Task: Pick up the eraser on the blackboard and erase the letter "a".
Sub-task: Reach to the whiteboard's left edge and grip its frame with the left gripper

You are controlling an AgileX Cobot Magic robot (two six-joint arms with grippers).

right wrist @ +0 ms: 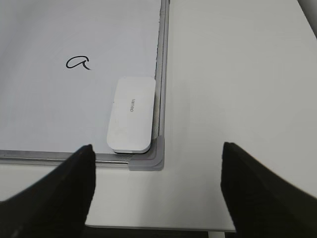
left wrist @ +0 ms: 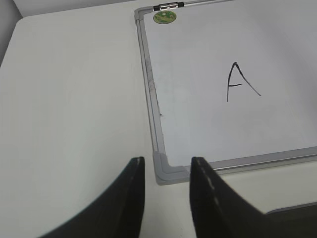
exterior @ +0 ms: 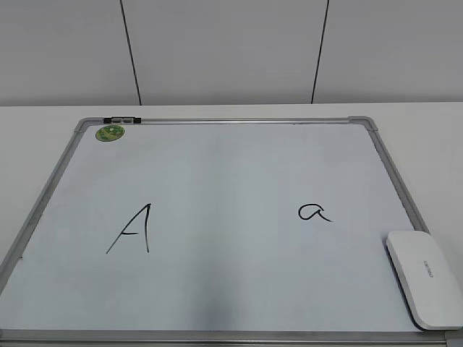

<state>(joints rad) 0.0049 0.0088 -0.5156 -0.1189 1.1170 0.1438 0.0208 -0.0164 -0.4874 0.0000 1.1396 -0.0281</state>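
The blackboard point(exterior: 231, 181) is a white dry-erase board with a grey frame, lying flat on the white table. The letter "a" point(exterior: 313, 212) is on its right half, also in the right wrist view point(right wrist: 79, 63). The eraser point(exterior: 427, 278) lies on the board's near right corner, white side up point(right wrist: 131, 114). My right gripper point(right wrist: 157, 148) is wide open and empty, held above the table just in front of that corner. My left gripper point(left wrist: 167, 163) is open and empty over the board's near left corner point(left wrist: 168, 171). Neither gripper shows in the exterior view.
A large capital "A" point(exterior: 132, 229) is on the board's left half. A round green sticker point(exterior: 110, 132) and a black clip point(exterior: 121, 118) sit at the far left corner. The table's front edge point(right wrist: 158, 229) lies below the right gripper. A panelled wall stands behind.
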